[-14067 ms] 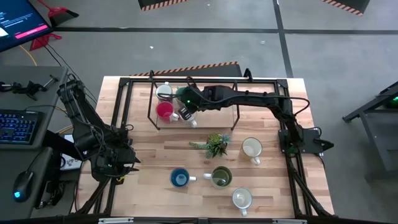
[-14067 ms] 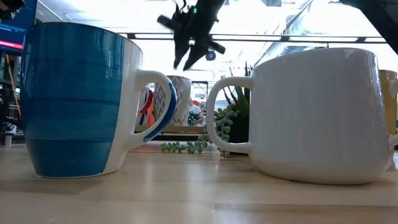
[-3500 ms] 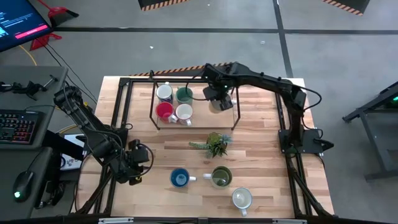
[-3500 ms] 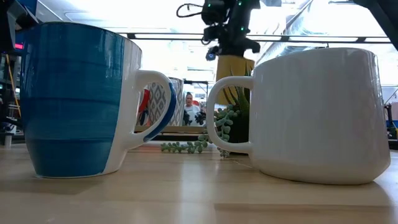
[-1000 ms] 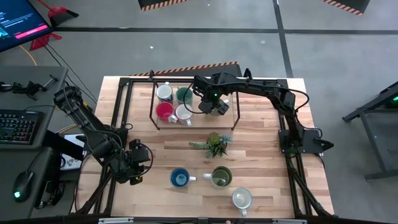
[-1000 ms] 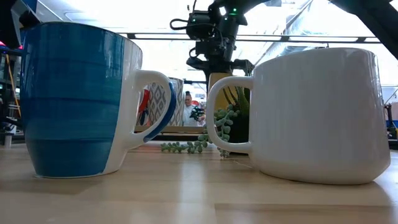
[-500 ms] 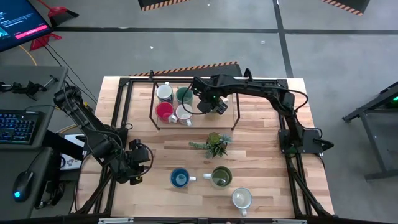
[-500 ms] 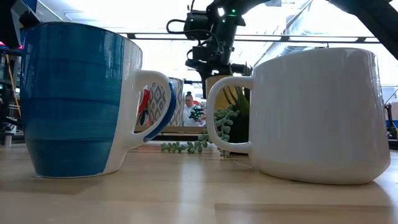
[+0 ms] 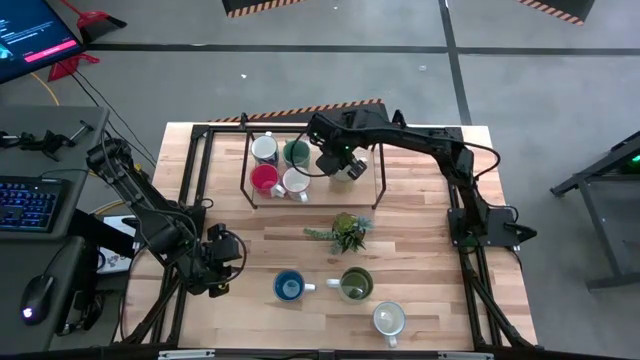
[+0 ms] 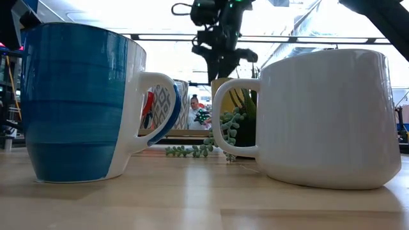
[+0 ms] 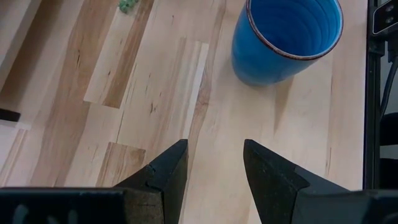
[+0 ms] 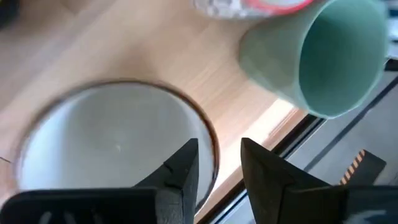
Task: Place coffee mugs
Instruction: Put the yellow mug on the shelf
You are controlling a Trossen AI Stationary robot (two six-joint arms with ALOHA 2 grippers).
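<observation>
Only wristward: right gripper (image 12: 217, 158) astride cream mug (image 12: 112, 146) rim

Five mugs (image 9: 279, 166) clustered inside rack (image 9: 246, 170) at table rear; plant (image 9: 346, 233) mid-table; three mugs (image 9: 340, 293) in front of plant.

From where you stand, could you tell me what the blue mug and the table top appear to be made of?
The blue mug looks like glazed ceramic: a glossy surface with fine horizontal ridges and a white handle with a blue-edged rim. The table top looks like light wood in jointed strips, with visible grain and a smooth, probably sealed finish.
</observation>
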